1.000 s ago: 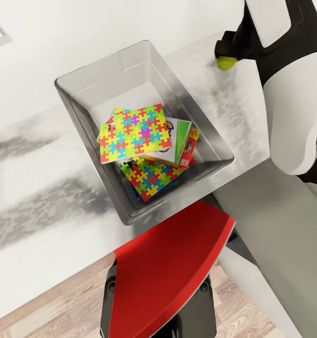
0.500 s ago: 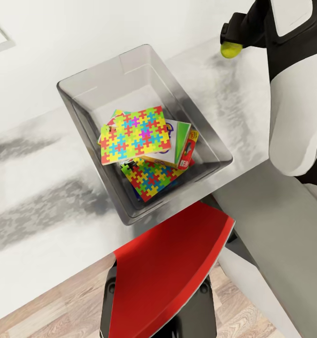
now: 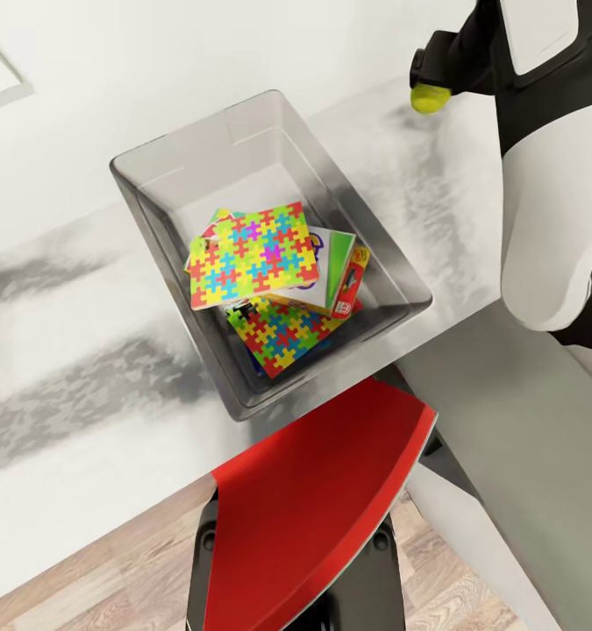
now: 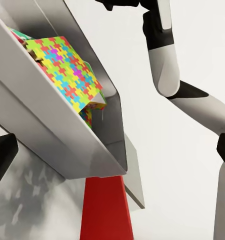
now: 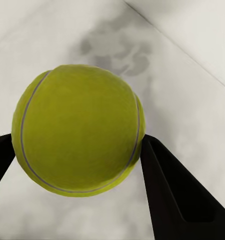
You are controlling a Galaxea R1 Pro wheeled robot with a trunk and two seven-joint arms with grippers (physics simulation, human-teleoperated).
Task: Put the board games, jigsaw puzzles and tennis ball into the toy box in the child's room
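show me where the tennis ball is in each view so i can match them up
Head view: the tennis ball sits at the upper right, at the tip of the right gripper, above the table.
Left wrist view: I cannot find it there.
Right wrist view: it fills the centre, between the dark fingers.
Shared landmark: the white, grey-mottled tabletop lies under the ball in the head and right wrist views.
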